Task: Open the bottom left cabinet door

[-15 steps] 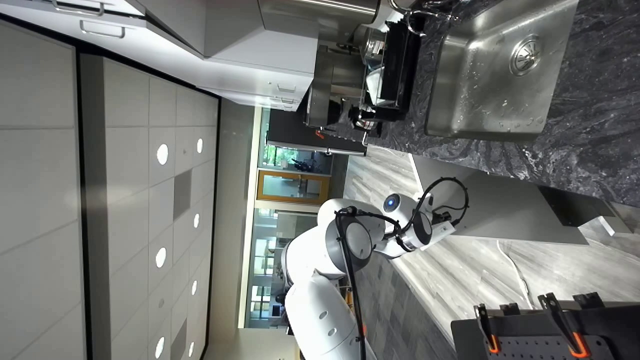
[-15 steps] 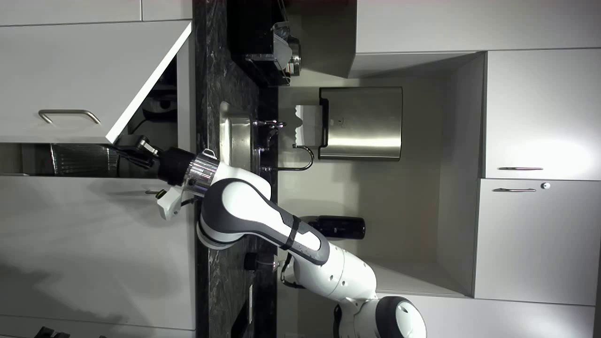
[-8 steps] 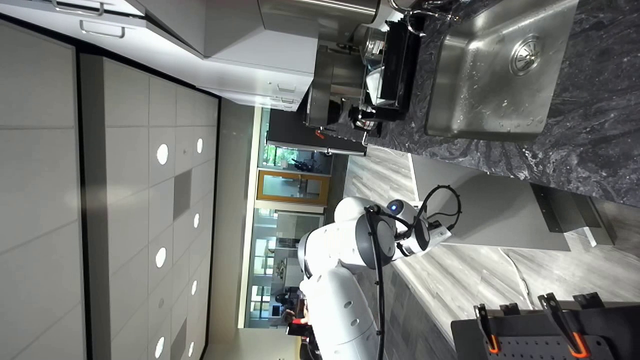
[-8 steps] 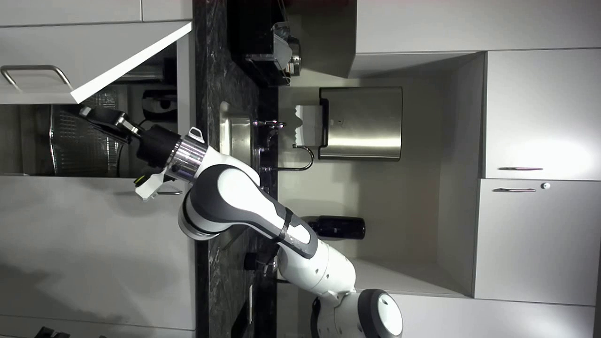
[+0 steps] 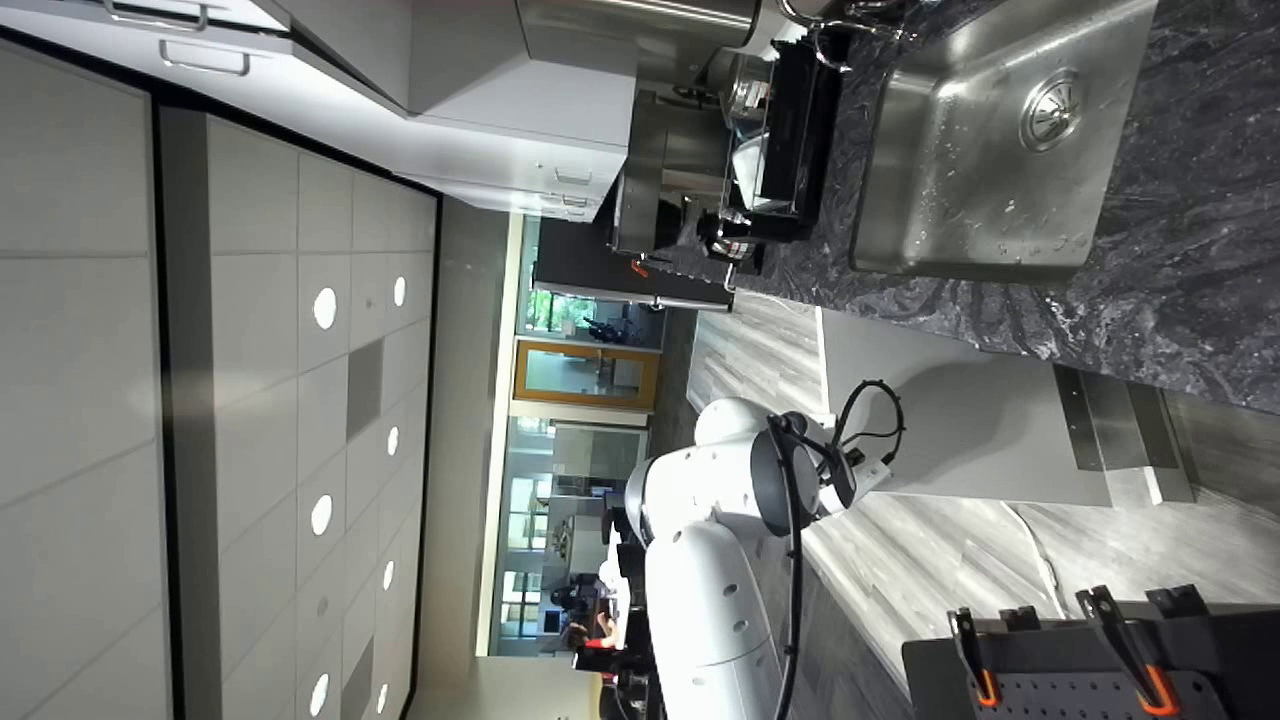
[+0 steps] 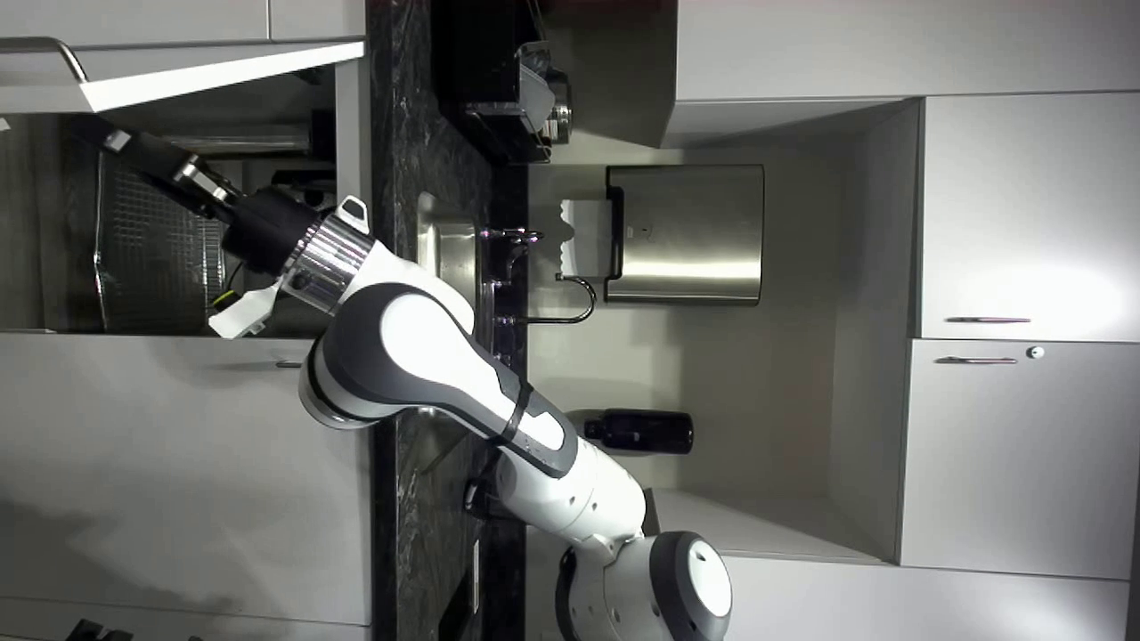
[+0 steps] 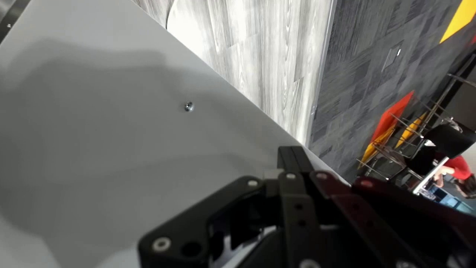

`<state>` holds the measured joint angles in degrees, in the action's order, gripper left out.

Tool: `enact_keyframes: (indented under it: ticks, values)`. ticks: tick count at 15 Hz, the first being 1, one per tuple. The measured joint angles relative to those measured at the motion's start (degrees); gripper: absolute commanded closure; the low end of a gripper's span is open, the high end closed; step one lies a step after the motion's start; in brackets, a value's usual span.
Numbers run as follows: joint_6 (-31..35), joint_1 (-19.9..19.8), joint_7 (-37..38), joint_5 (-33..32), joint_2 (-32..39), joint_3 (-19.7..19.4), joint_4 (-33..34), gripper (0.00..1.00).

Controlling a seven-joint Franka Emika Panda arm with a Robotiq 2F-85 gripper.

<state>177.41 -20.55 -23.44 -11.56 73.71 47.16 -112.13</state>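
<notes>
The bottom left cabinet door stands wide open. Its plain grey back (image 5: 960,420) faces the camera in an exterior view, and it shows nearly edge-on (image 6: 214,78) in an exterior view. In the wrist view the grey back (image 7: 111,126) fills the left side, with a small screw on it. My gripper (image 6: 89,133) is at the inner side of the door, by its free edge. In the wrist view the fingertips (image 7: 295,158) are pressed together with nothing between them, over the door near its edge; contact is hard to tell. The gripper is hidden in an exterior view behind the wrist.
The open cabinet holds a clear ribbed bin (image 6: 160,240) and dark items. A closed neighbouring cabinet front (image 6: 178,472) is beside it. The dark stone counter (image 5: 1180,220) with a steel sink (image 5: 980,180) runs above. A black panel with clamps (image 5: 1090,660) stands nearby.
The door has swung much further open, its free edge moving away from the cabinet. The gripper has moved along with it on its inner side, exposing more of the cabinet interior.
</notes>
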Motion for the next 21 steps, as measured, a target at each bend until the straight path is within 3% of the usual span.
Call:
enact_keyframes:
  ticks: [10,14,17,21]
  values:
    - [0.0,10.8,0.0,-1.5,3.7,0.3,11.8,1.00]
    - [0.1,12.7,0.0,-1.5,4.2,-0.2,13.9,1.00]
    - [3.7,12.8,1.0,-1.4,4.1,-2.8,12.9,1.00]
    - [14.7,14.2,6.2,-1.0,1.5,-10.2,7.5,1.00]
